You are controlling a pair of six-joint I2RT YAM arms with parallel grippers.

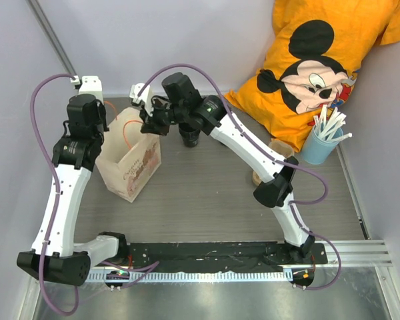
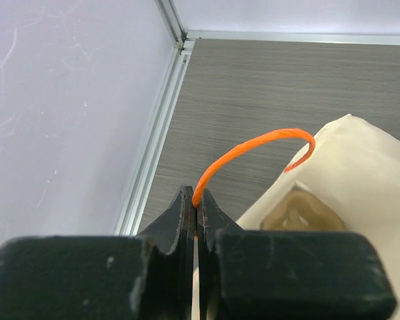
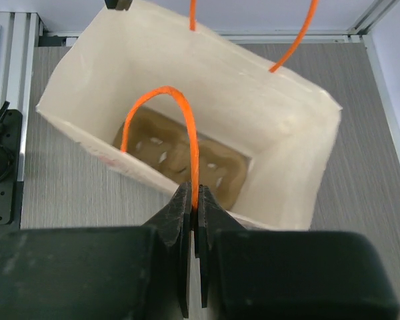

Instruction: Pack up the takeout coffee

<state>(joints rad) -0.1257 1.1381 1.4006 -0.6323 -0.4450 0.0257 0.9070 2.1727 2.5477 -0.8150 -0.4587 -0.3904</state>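
The grey surface (image 1: 207,200) carries everything, and only the top view takes it all in. At the far right corner an orange Mickey Mouse cloth (image 1: 333,40) leans against the wall.

Near the left side stands the paper bag (image 1: 137,170), upright and mouth open. The right wrist view looks straight down into it and shows a beige pulp carrier (image 3: 180,157) lying on its bottom, which the top view does not reveal. The left wrist view catches only a corner of that carrier.

A light blue cup of white straws (image 1: 319,150) stands at the right, well apart from the bag.

The takeout coffee (image 1: 190,137) appears in the top view alone. It stands on the surface just beside the bag's far right corner, partly under the right arm and outside the bag.

The left end effector (image 2: 196,213) is clamped on one orange handle (image 2: 253,143). The right end effector (image 3: 195,200) is clamped on the other handle (image 3: 180,107).
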